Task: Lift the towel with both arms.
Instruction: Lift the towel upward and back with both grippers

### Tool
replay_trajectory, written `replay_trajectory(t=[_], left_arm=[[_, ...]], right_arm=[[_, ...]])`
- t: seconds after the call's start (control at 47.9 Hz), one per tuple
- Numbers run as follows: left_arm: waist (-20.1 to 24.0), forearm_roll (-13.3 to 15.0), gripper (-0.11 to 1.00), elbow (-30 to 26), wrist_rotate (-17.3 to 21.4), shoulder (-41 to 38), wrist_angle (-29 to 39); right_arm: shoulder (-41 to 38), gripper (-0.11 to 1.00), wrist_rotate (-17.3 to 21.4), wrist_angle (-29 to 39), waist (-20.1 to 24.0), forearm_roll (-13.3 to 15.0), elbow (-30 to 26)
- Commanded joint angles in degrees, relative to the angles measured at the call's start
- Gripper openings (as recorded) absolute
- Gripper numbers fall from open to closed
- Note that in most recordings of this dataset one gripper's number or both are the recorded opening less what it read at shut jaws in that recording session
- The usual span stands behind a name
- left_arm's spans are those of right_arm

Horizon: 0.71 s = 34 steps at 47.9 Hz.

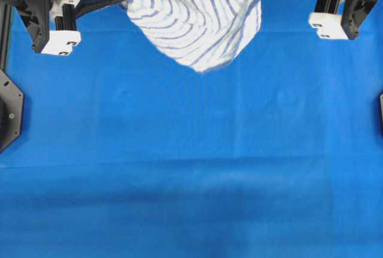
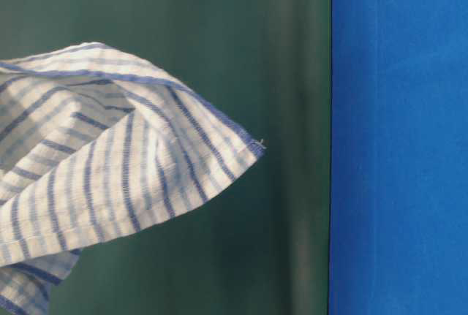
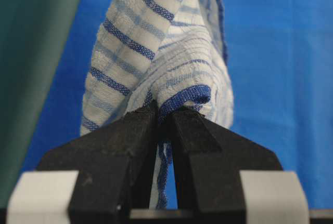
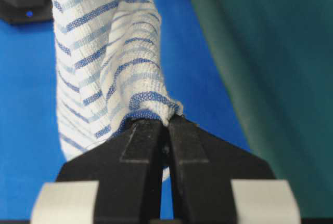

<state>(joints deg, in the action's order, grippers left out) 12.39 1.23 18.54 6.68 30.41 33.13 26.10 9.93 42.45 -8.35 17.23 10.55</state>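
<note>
Above the blue table cloth (image 1: 191,198) – green backdrop (image 2: 219,23) behind – both end effectors pinch the towel (image 1: 197,24).

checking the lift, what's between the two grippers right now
Only the towel: in the overhead view it hangs between the arms. Each wrist view shows a shut gripper, left and right, pinching a bunched edge.
</note>
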Motion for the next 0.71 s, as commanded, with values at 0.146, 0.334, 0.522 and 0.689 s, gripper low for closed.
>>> replay_trajectory(t=[0.146,0.334,0.522,0.689], left_arm=[[0.18,0.00,0.05,-1.58,0.18,0.26,-0.18],[0.18,0.00,0.05,-1.49,0.53,1.05,-0.88],[0.09,0.00,0.15,-0.97,0.18,1.93,-1.93],[0.18,0.00,0.65,0.35,-0.18,3.96,-3.52]], right_arm=[[0.70,0.01,-0.53,-0.18,0.53,0.00,-1.41],[0.79,0.01,-0.62,-1.93,0.53,0.00,-1.32],[0.70,0.11,-0.09,-3.08,0.53,0.09,-1.32],[0.79,0.60,0.26,-3.96,0.53,0.18,-1.23]])
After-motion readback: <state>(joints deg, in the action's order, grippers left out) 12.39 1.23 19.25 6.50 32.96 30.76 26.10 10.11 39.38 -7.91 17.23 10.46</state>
